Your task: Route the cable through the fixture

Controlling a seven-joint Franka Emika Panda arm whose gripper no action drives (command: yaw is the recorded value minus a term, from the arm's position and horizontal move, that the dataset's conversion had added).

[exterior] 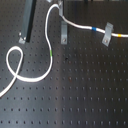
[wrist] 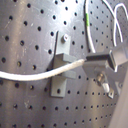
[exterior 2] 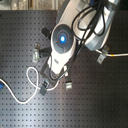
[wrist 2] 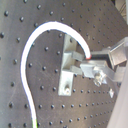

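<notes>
Gripper (wrist: pixel 92 59) clamped on long thin white cable (wrist: pixel 30 76) just beside grey metal clip fixture (wrist: pixel 61 64) — cable's axis crossing clip slot on black perforated worktop (wrist: pixel 25 30).

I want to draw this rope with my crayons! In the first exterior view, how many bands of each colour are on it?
On the cable:
green band: 1
blue band: 1
yellow band: 1
Total: 3
</notes>
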